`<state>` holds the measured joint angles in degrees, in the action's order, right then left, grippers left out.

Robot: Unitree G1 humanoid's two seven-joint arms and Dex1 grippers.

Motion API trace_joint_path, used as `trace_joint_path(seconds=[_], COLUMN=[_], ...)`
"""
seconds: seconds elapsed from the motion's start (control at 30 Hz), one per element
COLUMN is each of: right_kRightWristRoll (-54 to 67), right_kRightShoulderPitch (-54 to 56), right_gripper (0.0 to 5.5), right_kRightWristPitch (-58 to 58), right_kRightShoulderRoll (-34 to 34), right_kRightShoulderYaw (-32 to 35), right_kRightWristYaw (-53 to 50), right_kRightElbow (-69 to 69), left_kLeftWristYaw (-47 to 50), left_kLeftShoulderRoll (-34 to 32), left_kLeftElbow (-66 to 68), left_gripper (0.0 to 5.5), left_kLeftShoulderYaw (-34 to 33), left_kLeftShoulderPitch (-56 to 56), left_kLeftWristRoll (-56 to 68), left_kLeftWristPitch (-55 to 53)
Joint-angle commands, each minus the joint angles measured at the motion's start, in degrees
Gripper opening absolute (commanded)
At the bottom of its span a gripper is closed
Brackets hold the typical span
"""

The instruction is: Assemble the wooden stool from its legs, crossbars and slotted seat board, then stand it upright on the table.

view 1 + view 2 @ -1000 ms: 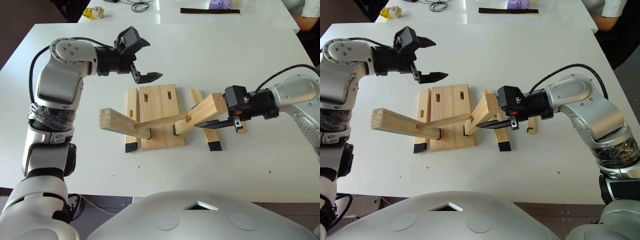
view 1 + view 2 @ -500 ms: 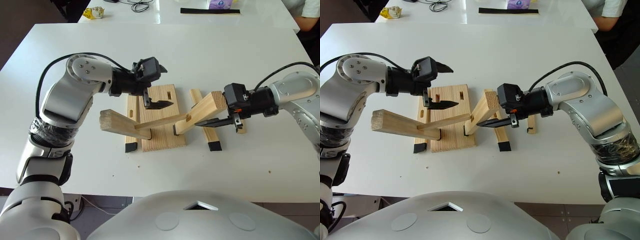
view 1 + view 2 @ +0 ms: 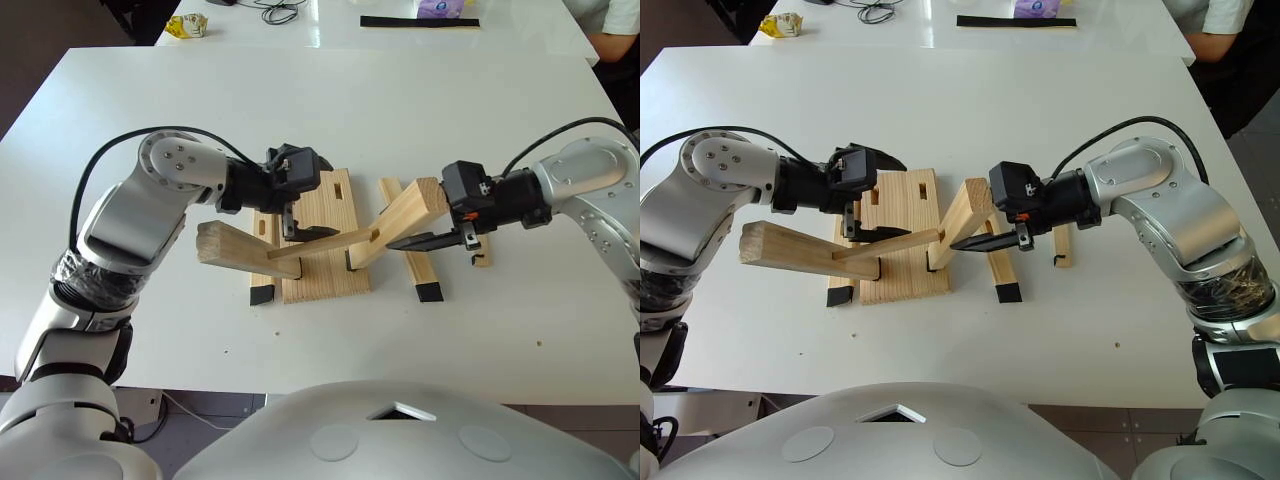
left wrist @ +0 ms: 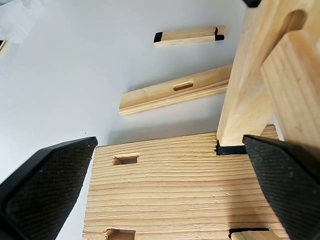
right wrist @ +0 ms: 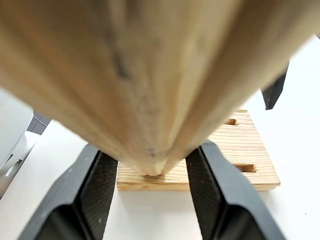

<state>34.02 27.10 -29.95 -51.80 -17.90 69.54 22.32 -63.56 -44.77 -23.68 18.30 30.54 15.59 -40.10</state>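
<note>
Since one second ago, the left arm has come down from the far side of the desk (image 3: 450, 120), and the left end effector (image 4: 170, 141) now hangs low over the seat board (image 3: 318, 205), just beside the crossbar (image 3: 322, 243). Its fingers (image 4: 47, 175) are wide apart and hold nothing; the board lies between them. The right end effector (image 5: 150, 155) has moved only a little.

The seat board lies flat near the middle of the desk. On it rests the half-built frame: the left leg (image 3: 232, 250) and the right leg (image 3: 402, 218) both lean outward, joined by the crossbar. The right end effector is closed on the right leg, with one finger (image 5: 97, 185) on each side of the wood near its raised end.

A slotted bar (image 3: 263, 222) lies touching the board's left edge. A loose leg (image 3: 418, 270) lies on the desk beside the right leg. All parts are well apart from the desk's edges, with broad white surface around them.
</note>
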Motion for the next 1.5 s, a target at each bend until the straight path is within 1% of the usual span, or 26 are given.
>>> trace_joint_path(seconds=[0.03,0.47,0.67,0.8,0.9,1.0,1.1,1.2,1.27,1.33,1.43,1.5], right_kRightWristRoll=[-5.30,-7.31,-8.91,-10.26,-10.18,-9.39,-8.25,-6.46,-5.14,-3.89,-2.02,-0.76], right_kRightShoulderPitch=[-0.92,3.79,6.44,7.03,5.83,3.54,1.10,-1.35,-3.50,-6.38,-10.45,-13.10], right_gripper=[2.01,2.01,2.01,2.01,2.01,2.01,2.01,2.01,2.01,2.01,2.01,2.01], right_kRightWristPitch=[-4.09,-4.34,-4.19,-3.66,-3.47,-3.58,-4.19,-5.20,-5.76,-6.10,-6.78,-7.22], right_kRightShoulderRoll=[-0.50,2.33,3.87,3.69,2.60,0.58,-1.49,-3.64,-5.45,-7.44,-9.96,-11.31], right_kRightShoulderYaw=[-3.74,-6.54,-9.52,-10.88,-10.33,-8.77,-6.49,-3.42,-1.19,1.33,5.24,7.99], right_kRightWristYaw=[-0.86,0.48,2.05,3.01,3.02,2.87,2.54,2.23,1.87,1.52,0.41,-0.59], right_kRightElbow=[-0.79,-2.06,-2.09,-2.66,-2.46,-1.36,0.34,2.45,4.05,5.89,8.03,9.22], left_kLeftWristYaw=[-1.37,-0.58,1.28,2.89,4.98,8.42,10.37,9.45,7.55,4.67,3.17,6.42], left_kLeftShoulderRoll=[-0.04,0.29,1.83,3.36,5.15,6.64,4.61,-0.71,-5.67,-10.32,-12.73,-12.00], left_kLeftElbow=[-0.84,-1.66,-0.61,0.50,4.17,10.96,17.91,20.56,19.13,14.92,6.74,3.52], left_gripper=[5.40,5.40,5.40,5.40,5.40,5.40,5.40,5.40,5.40,5.40,5.40,5.40], left_kLeftShoulderYaw=[1.32,1.58,1.32,0.40,-1.94,-6.75,-11.07,-13.28,-14.14,-15.97,-20.98,-23.27], left_kLeftShoulderPitch=[0.41,0.39,1.56,3.28,6.63,11.89,14.43,9.09,0.80,-9.77,-22.41,-26.11], left_kLeftWristRoll=[0.79,1.09,0.80,0.94,0.95,0.39,-1.27,-4.08,-6.53,-7.42,-5.31,-5.89], left_kLeftWristPitch=[-0.14,-1.47,-2.92,-4.15,-4.12,-2.08,2.34,8.80,14.45,19.59,19.82,16.63])
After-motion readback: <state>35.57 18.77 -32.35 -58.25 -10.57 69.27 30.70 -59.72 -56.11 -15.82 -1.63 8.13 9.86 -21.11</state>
